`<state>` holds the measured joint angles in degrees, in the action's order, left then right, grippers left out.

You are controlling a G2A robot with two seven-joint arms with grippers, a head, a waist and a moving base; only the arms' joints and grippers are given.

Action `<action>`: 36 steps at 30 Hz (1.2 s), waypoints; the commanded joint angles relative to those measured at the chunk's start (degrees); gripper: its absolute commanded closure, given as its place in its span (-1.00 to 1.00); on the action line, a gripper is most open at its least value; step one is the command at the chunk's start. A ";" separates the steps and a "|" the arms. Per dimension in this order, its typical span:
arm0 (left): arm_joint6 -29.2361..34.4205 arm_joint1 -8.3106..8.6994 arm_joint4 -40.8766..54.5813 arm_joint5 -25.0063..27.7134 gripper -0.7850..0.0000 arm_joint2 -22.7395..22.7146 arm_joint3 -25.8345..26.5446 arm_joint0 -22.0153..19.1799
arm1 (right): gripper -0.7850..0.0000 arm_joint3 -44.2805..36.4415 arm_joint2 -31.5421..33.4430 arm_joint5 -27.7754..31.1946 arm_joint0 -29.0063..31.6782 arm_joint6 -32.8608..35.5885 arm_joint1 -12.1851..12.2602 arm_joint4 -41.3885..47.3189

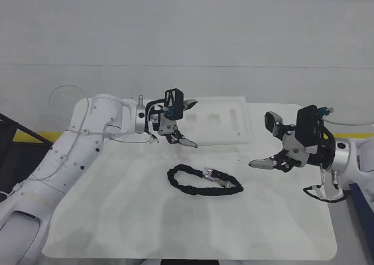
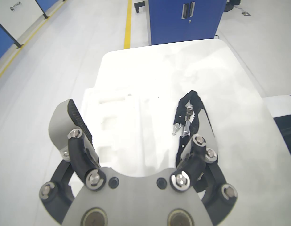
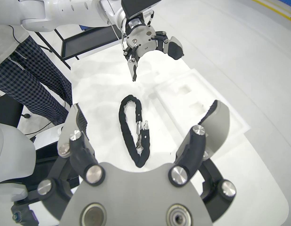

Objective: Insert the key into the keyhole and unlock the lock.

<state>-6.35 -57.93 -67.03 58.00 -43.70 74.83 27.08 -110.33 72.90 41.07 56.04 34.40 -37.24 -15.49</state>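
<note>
Left gripper (image 1: 192, 124) hangs with its jaws spread wide and holds nothing. It is poised over the left end of a white foam tray (image 1: 237, 136); the tray's cut-outs lie under it and run off to its right.

Chain lock (image 1: 193, 187): a loop in a black sleeve, flat on the table (image 1: 174, 225). It lies to this gripper's right, nearer the robot, lower than the fingertips and untouched. The loop's bright metal ends meet on its far side, and the key (image 1: 208, 172) lies against them. Cannot tell whether it sits in the keyhole. In the left wrist view one of the gripper's own fingers (image 2: 204, 130) covers part of the loop.

Right gripper (image 1: 261, 140) hangs just off the lock's right end, likewise spread wide and holding nothing, fingertips turned toward the left gripper. The lock is to its left and lower, apart from it; the tray is to its left and farther out.

Blue cabinet (image 2: 183, 10) stands on the floor past the table's right end.
</note>
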 commanded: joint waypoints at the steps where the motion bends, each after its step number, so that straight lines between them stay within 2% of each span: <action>1: -3.90 1.80 -4.28 0.00 -1.00 -3.48 1.64 1.60 | -1.00 2.73 -2.84 1.45 -3.63 -2.81 -0.94 -1.76; 10: -15.27 8.08 -12.42 0.00 -1.00 -11.59 5.05 5.35 | -1.00 15.11 -11.97 6.69 -16.12 -10.54 -4.97 -9.40; 15: -19.13 10.67 -13.59 0.00 -1.00 -11.95 5.57 5.10 | -1.00 19.48 -13.27 9.18 -19.77 -12.01 -6.05 -13.10; 22: -21.64 13.46 -10.03 0.00 -1.00 -9.33 4.71 4.43 | -1.00 23.27 -12.99 11.32 -21.37 -13.35 -6.57 -17.06; 25: -21.69 14.23 -8.76 0.00 -1.00 -8.41 4.39 4.21 | -1.00 23.39 -12.93 11.32 -21.38 -13.56 -6.59 -17.30; 36: -21.69 14.23 -8.76 0.00 -1.00 -8.41 4.39 4.21 | -1.00 23.39 -12.93 11.32 -21.38 -13.56 -6.59 -17.30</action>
<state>-28.04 -43.70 -75.79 58.00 -52.12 79.22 31.29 -86.94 59.97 52.38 34.66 20.84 -43.84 -32.79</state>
